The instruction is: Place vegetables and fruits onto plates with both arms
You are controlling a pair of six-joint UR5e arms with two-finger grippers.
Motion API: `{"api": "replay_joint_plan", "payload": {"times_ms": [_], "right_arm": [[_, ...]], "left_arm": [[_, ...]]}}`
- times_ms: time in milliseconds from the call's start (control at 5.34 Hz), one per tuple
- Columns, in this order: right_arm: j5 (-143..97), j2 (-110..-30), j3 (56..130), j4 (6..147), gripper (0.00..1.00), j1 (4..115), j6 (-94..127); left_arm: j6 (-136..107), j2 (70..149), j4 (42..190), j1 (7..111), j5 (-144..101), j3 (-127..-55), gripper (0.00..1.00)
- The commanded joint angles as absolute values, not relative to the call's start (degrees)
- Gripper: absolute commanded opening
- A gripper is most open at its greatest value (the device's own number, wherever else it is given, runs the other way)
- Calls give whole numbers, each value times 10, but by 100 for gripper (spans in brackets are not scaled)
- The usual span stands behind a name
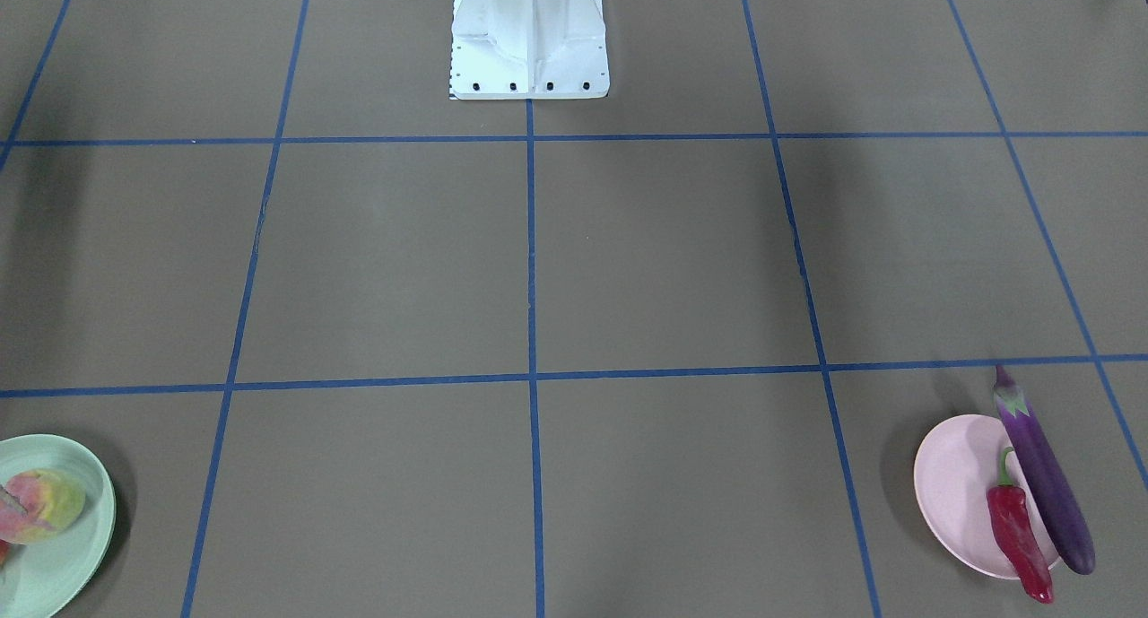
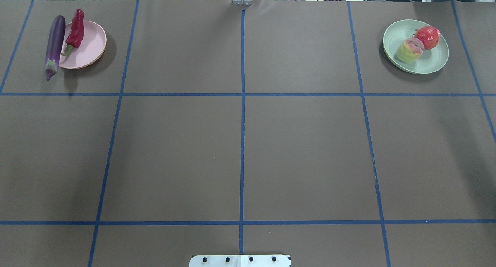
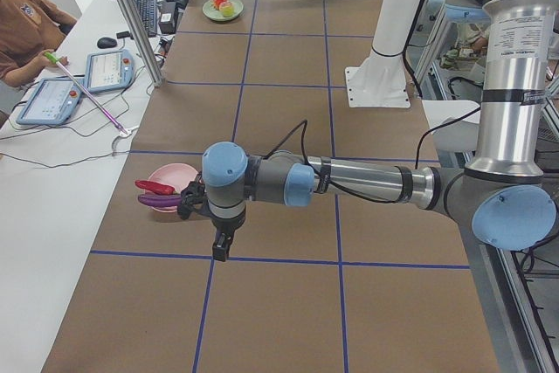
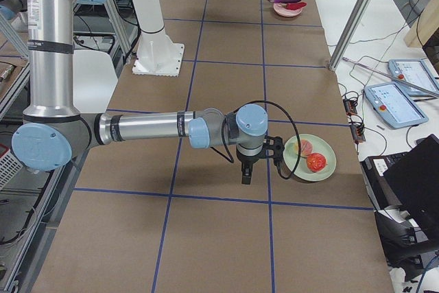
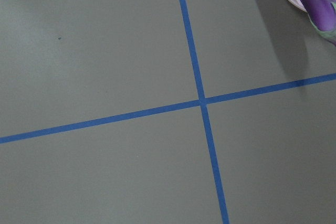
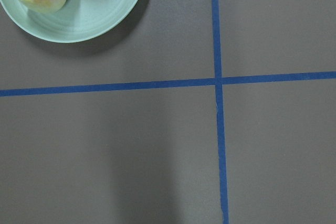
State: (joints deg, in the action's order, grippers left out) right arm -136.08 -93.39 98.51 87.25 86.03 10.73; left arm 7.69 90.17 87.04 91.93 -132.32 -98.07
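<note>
Take the white base block [image 2: 240, 260] at the near edge of the counter [image 2: 302, 154] as the mark. Well away from it, toward the far left corner, sits the pink plate [image 2: 87, 46]. The red chili pepper [image 2: 76, 28] lies on the plate's left part, green stem toward the base block and tip poking past the far rim. Close against the chili, the purple eggplant [image 2: 55, 40] rests along the plate's left rim, its calyx end pointing back toward the base block and running off the plate. Just as far from the base block, toward the far right corner, sits the mint green plate [image 2: 430, 61]. On it the peach [image 2: 409, 50], slit up, lies on the side nearer the base block, and the pomegranate [image 2: 427, 37] touches it on the farther side. Blue tape lines [image 2: 242, 123] divide the counter into squares. The left arm [image 3: 349, 183] stretches out level on the base block's left, and the left claw [image 3: 223, 249] points straight down above the counter, near the pink plate. The right arm [image 4: 144, 127] mirrors it on the base block's right, with the right claw [image 4: 245, 175] pointing down near the green plate. Only the side views show the claws, so I cannot tell whether either is spread or closed.
</note>
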Motion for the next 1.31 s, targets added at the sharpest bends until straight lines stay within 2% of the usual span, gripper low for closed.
{"api": "replay_joint_plan", "payload": {"times_ms": [0, 561, 1123], "right_arm": [[-1359, -929, 978, 924, 100, 874, 57], [-1372, -935, 1012, 936, 100, 893, 84], [-1400, -948, 1012, 933, 100, 895, 53]], "left_arm": [[77, 893, 839, 914, -1323, -999, 100], [77, 893, 839, 914, -1323, -1002, 100], [77, 893, 839, 914, -1323, -1001, 100]]}}
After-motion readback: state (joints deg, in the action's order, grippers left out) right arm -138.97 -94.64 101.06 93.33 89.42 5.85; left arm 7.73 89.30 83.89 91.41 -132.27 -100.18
